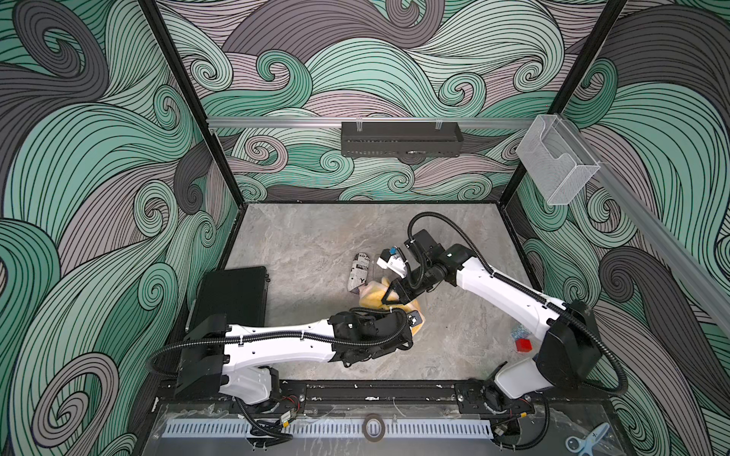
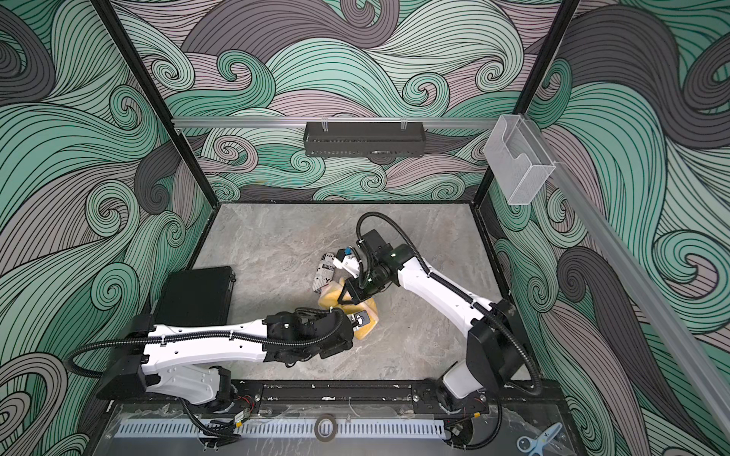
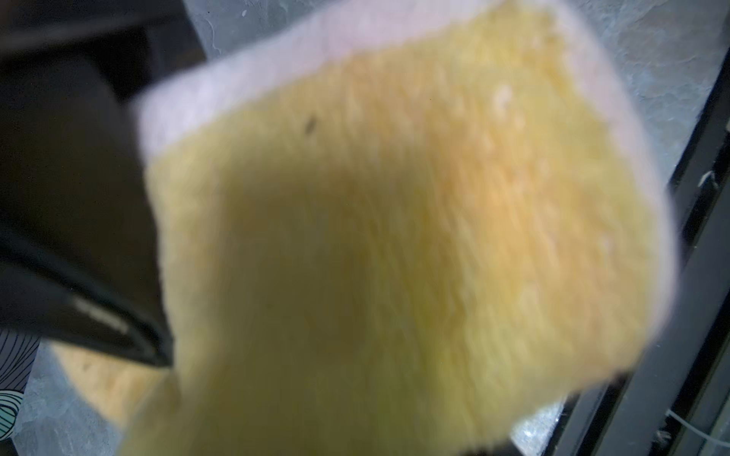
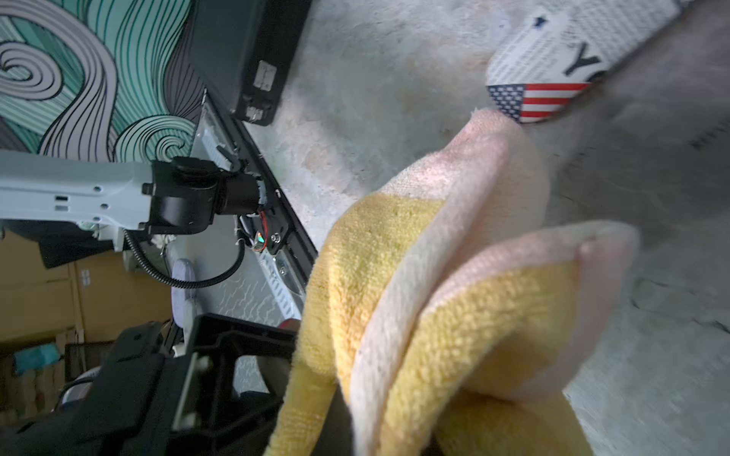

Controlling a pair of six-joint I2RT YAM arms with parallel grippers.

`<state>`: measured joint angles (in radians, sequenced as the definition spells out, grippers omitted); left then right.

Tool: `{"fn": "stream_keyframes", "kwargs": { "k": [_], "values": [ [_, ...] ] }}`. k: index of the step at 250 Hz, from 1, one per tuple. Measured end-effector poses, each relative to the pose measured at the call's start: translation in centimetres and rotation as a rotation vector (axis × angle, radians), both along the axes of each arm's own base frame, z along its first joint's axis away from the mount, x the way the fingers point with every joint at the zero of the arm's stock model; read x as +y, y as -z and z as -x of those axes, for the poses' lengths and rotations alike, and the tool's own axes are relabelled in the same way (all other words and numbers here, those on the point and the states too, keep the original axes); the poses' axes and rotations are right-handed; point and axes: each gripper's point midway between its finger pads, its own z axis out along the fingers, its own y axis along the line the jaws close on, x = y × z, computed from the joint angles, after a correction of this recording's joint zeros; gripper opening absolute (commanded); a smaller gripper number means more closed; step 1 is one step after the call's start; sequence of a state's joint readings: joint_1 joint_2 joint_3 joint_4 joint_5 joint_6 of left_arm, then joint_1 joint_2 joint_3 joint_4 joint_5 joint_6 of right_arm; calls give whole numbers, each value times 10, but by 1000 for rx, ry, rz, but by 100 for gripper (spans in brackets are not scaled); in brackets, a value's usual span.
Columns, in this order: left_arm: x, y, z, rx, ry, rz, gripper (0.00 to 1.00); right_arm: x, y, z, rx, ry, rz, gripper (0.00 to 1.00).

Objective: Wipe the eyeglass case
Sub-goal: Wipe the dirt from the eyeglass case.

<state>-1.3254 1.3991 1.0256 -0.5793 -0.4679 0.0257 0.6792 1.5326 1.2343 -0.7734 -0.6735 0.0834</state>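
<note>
The eyeglass case (image 1: 360, 271) (image 2: 326, 271), newspaper print with a US flag end (image 4: 531, 98), lies flat mid-table. A yellow cloth (image 1: 374, 295) (image 2: 331, 297) with a pale pink border is bunched just in front of it, and one pink corner (image 4: 493, 130) reaches the flag end. My right gripper (image 1: 389, 296) (image 2: 344, 297) is shut on the cloth's far part. My left gripper (image 1: 413, 318) (image 2: 360, 319) is shut on its near part. The cloth (image 3: 395, 237) fills the left wrist view and hides those fingertips.
A black hard case (image 1: 233, 296) lies at the left edge of the table. A red cube (image 1: 523, 345) sits near the right arm's base. A black tray (image 1: 401, 138) and a clear holder (image 1: 557, 158) hang on the walls. Scissors (image 1: 588, 440) lie front right.
</note>
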Motion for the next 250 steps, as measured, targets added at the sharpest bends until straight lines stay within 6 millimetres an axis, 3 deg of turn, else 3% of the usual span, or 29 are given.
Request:
{"fn": "stream_keyframes", "kwargs": {
  "k": [38, 93, 131, 173, 199, 250],
  "values": [
    [3, 5, 0, 5, -18, 4, 49, -8, 7, -8, 5, 49, 7, 0],
    [21, 15, 1, 5, -84, 4, 49, -67, 31, -27, 14, 247, 109, 0],
    [39, 15, -7, -14, -209, 54, 48, -87, 24, -20, -16, 316, 145, 0],
    [68, 28, -20, 33, -412, 113, 48, -96, 4, -15, -90, 373, 109, 0],
    [97, 47, -30, 91, -576, 136, 47, -98, -6, -13, -115, 400, 75, 0],
    [147, 72, -43, 174, -867, 153, 48, -87, -16, -4, -152, 378, 21, 0]
  ]
}}
